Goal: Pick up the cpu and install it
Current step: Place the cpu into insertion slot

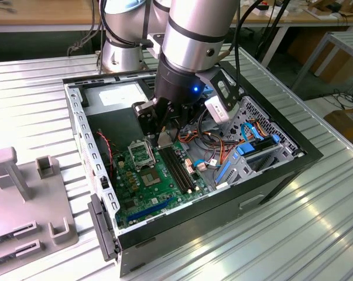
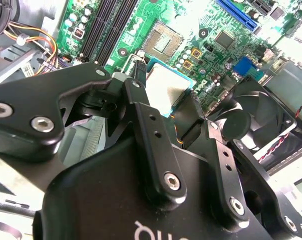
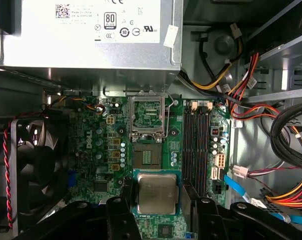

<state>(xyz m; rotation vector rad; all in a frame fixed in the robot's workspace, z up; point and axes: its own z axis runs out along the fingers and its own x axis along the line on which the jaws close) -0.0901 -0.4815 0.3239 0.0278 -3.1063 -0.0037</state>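
The black end effector (image 3: 156, 196) clamps the pale silvery-tan square cpu (image 3: 156, 192) by two edges; the first wrist view shows the black square-framed socket (image 3: 147, 156) open near it.

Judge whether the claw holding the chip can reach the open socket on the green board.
Probably yes: the socket sits uncovered, its lid swung up, and the claw with the chip hangs close by.

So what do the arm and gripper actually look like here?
The arm is a silver cylinder with black bands and a small blue light. The gripper is matte black, with bolted linkage fingers and white lettering on its body.
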